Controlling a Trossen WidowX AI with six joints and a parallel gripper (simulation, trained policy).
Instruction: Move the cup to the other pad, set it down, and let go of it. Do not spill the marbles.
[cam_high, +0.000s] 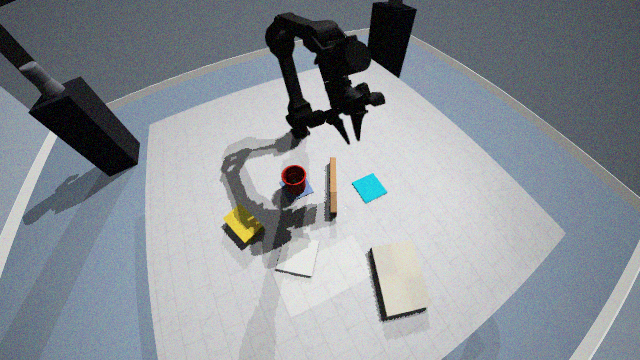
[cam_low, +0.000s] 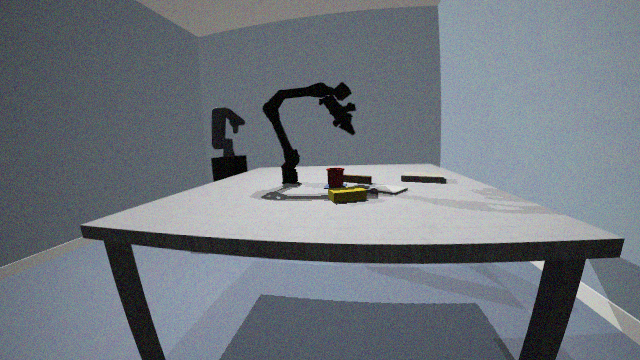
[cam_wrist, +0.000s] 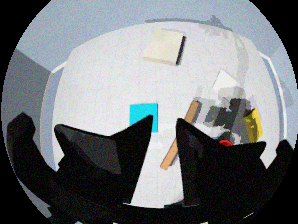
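Cup (cam_high: 294, 177) (cam_low: 335, 177) (cam_wrist: 226, 143), red and upright, is what I see on the blue pad (cam_high: 305, 190) over on my feed from the top, its mouth facing up; the inside is too dark for me to make out the contents. My end effector (cam_high: 353, 142) (cam_low: 353, 133) (cam_wrist: 164, 121) hangs above the counter (cam_high: 200, 310) (cam_low: 350, 220) (cam_wrist: 95, 90), well apart from the cup, its fingers slightly open with only air between them. The cyan pad (cam_high: 369, 188) (cam_wrist: 144, 111) lies bare, and a narrow wooden bar (cam_high: 333, 187) (cam_low: 360, 179) (cam_wrist: 192, 112) stands between the two pads, touching neither. Elsewhere I have a yellow block (cam_high: 243, 225) (cam_low: 347, 195) (cam_wrist: 254, 125), a thin white slab (cam_high: 299, 260) (cam_low: 392, 189) (cam_wrist: 225, 80) and a larger cream block (cam_high: 400, 277) (cam_low: 423, 179) (cam_wrist: 164, 47), whose visible top looks plain to me. Both pads look plain too, as far as this grainy picture lets me judge.
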